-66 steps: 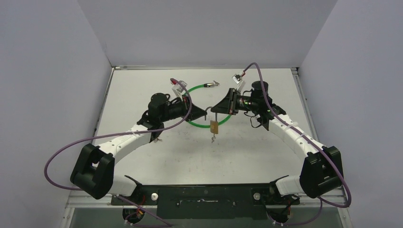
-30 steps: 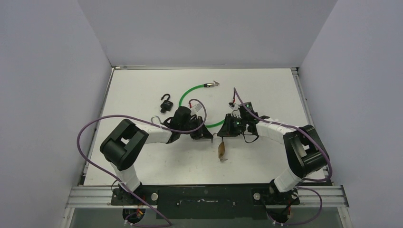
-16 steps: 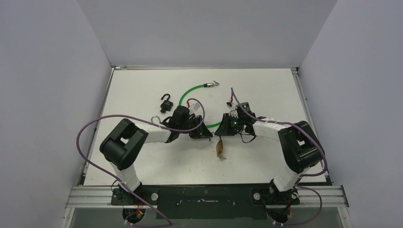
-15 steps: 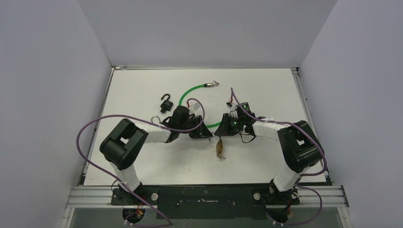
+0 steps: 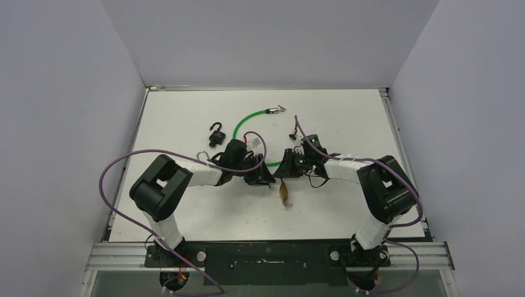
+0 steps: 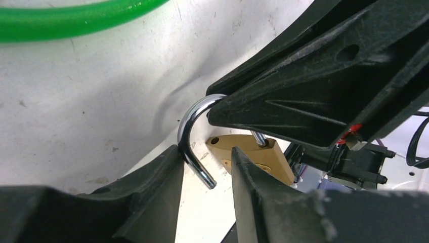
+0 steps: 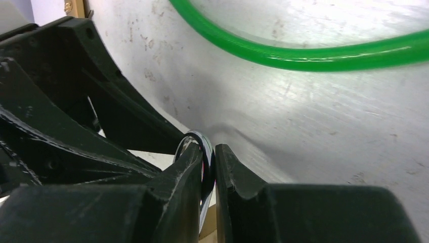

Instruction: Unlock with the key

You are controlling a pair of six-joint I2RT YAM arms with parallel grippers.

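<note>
Padlock sat just below your right gripper, which was pinched shut on the top of the silver loop. One end of that loop was already out of its hole, so the unlocking step looked nearly done. The loose end sat between the fingers of your left gripper, which was a little way open and not squeezing. I could not pick out the key. Next, I think you needed to let go softly and leave it resting open on the counter.
</note>
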